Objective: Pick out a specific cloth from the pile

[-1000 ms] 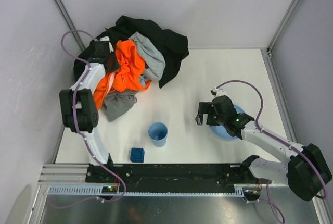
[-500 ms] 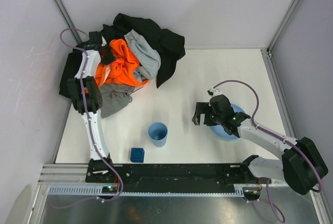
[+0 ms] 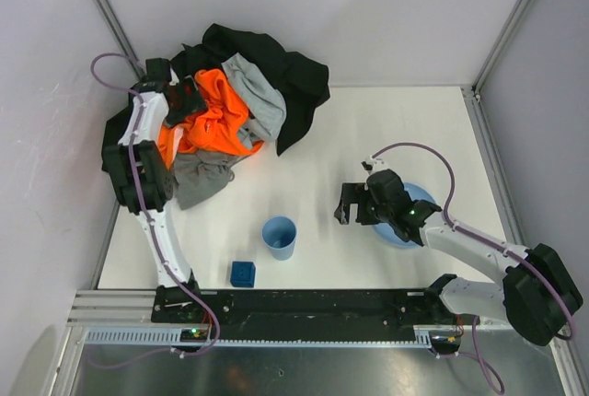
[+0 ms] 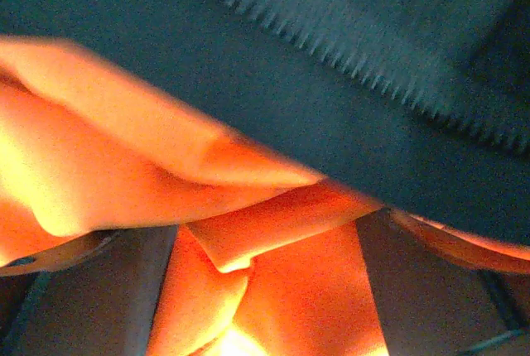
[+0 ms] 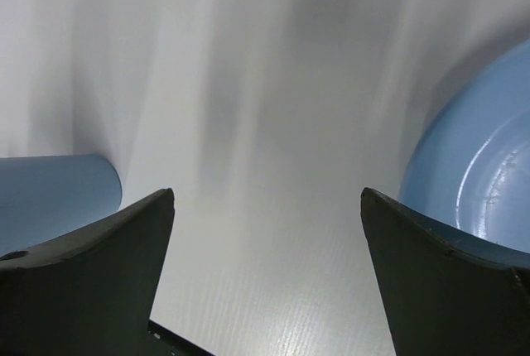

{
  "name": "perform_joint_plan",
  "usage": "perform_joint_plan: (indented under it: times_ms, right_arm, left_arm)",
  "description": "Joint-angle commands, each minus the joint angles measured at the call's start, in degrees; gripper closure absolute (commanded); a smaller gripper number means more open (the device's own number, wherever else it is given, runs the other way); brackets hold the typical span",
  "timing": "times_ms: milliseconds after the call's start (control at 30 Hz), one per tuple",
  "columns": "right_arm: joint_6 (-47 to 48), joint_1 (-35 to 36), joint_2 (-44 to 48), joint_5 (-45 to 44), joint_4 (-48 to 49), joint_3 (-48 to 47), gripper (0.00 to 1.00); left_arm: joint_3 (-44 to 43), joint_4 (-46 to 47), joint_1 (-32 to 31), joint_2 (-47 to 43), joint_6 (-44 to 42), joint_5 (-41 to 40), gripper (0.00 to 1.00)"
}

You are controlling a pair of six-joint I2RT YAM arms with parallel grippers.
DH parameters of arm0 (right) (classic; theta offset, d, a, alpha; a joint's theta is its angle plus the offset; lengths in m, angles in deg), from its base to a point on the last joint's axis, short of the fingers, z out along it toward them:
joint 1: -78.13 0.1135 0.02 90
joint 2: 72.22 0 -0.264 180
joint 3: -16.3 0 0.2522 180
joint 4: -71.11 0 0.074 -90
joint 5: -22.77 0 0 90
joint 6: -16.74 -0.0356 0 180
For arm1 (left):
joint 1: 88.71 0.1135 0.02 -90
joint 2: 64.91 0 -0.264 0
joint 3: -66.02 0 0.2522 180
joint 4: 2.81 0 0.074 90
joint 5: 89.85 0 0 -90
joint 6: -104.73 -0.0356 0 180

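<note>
Looking down from the top external camera, the pile lies beyond and left of the blue cup on the white table: a black garment, an orange cloth and a light-grey cloth. The cloth, darker grey, sits at the pile's edge nearest the cup, and no gripper touches it. The left gripper is at the pile's far-left part; the right gripper hovers just right of the cup, before a blue plate. A blue cube sits near-left of the cup. From the left wrist, blurred fingers stand apart with orange folds between them under black fabric. From the right wrist, the jaws are spread wide over bare table, with the cup at left and the plate at right.
</note>
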Motion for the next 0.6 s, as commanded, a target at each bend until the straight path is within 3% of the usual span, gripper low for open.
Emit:
perform_joint_plan:
  times_ms: [0, 333, 567]
  right_arm:
    - [-1.3, 1.7, 1.3, -0.5, 1.4, -3.0, 0.01]
    - [-3.0, 5.5, -0.2, -1.0, 1.8, -4.4, 0.01]
    - [-4.3, 7.6, -1.5, -1.4, 2.5, -5.2, 0.01]
  left_arm:
    - [7.3, -6.7, -0.3, -8.6, 1.3, -0.4, 0.03]
    - [30.1, -1.6, -0.3, -32.7, 1.5, 1.2, 0.0]
    - [51.2, 4.8, -0.3, -53.3, 1.4, 6.6, 0.0]
